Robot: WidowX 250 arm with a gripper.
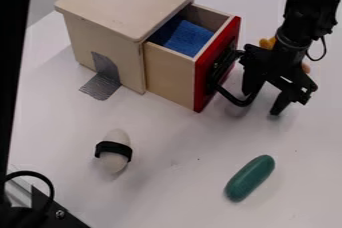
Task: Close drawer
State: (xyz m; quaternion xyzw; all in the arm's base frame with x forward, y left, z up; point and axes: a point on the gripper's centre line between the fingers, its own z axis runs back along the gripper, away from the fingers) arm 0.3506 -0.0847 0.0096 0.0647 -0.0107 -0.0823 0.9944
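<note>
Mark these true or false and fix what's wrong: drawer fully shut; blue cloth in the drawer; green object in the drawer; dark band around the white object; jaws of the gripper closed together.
The drawer is fully shut. False: it stands partly out of the box.
A blue cloth is in the drawer. True.
The green object is in the drawer. False: it lies on the table.
A dark band goes around the white object. True.
The jaws of the gripper are closed together. False: they stand apart.
</note>
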